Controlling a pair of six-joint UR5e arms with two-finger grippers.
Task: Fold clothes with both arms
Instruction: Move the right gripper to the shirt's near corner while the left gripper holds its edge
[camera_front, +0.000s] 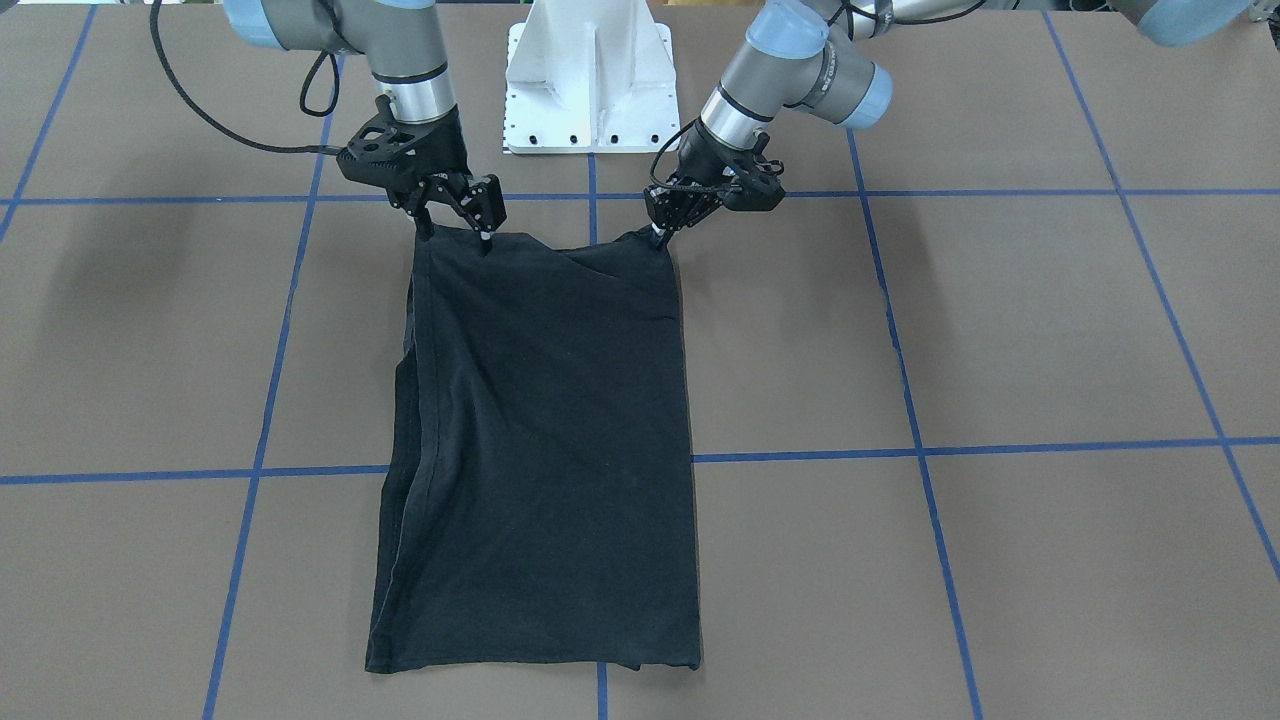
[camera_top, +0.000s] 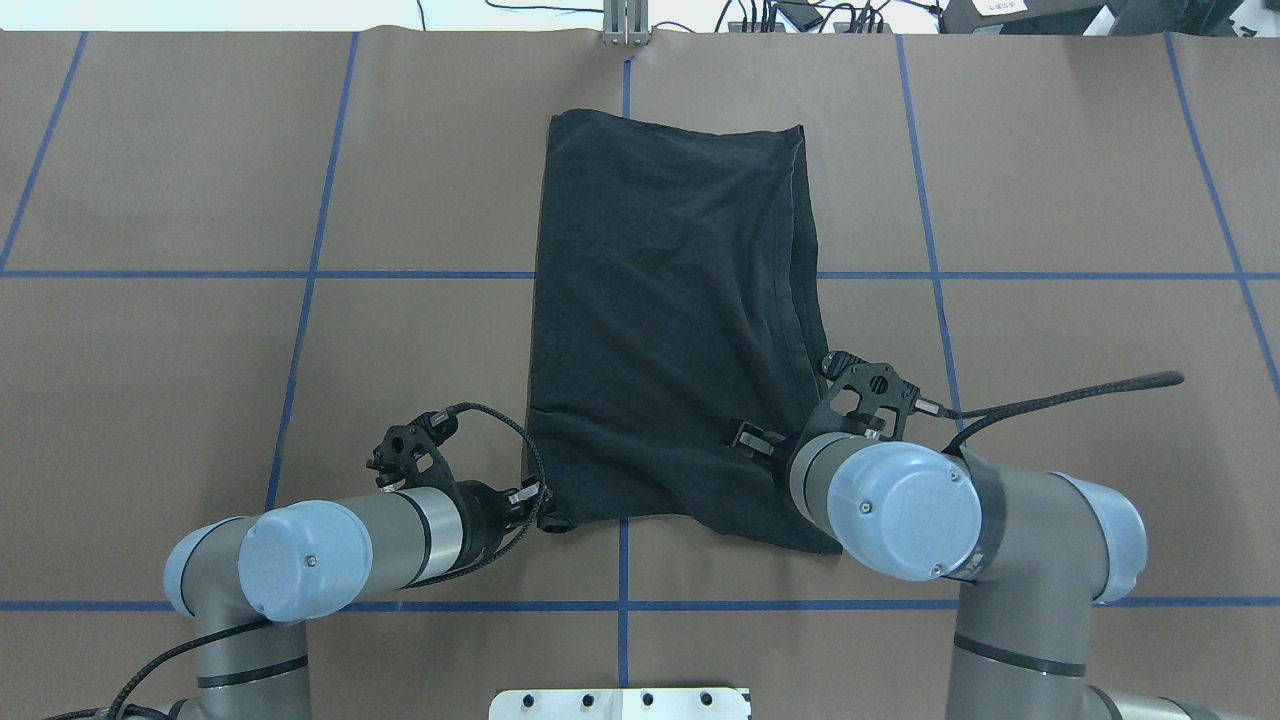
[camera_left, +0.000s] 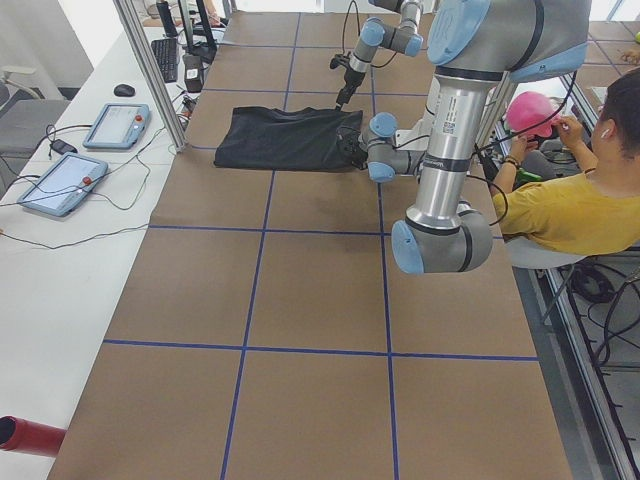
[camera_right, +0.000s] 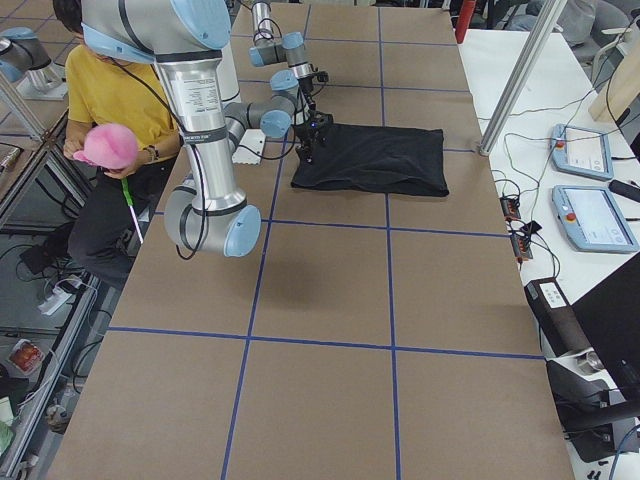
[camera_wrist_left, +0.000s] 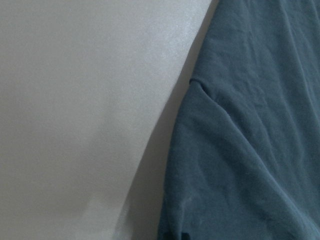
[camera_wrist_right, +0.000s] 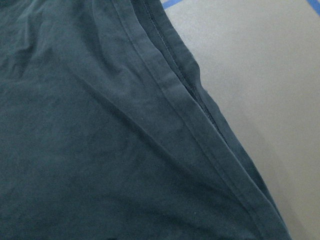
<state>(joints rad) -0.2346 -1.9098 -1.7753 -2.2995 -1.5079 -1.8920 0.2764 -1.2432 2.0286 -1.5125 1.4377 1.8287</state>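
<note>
The black T-shirt (camera_front: 540, 430) lies folded into a long strip on the brown table, and no graphic or logo shows. It also shows in the overhead view (camera_top: 670, 300). My left gripper (camera_front: 660, 238) is shut on the strip's corner nearest my base, seen from overhead (camera_top: 545, 512) at the cloth's lower left. My right gripper (camera_front: 456, 232) is open, with its fingertips (camera_front: 487, 238) still above the other near corner. Overhead it (camera_top: 760, 440) is partly hidden by my wrist. Both wrist views show only dark cloth (camera_wrist_left: 250, 125) (camera_wrist_right: 100, 125) and bare table.
The white base pedestal (camera_front: 590, 80) stands just behind the shirt's near edge. Blue tape lines (camera_front: 1000, 450) grid the table. A seated person in yellow (camera_left: 580, 200) is beside the table. Teach pendants (camera_left: 115, 125) and a metal post (camera_left: 150, 70) are at the far side.
</note>
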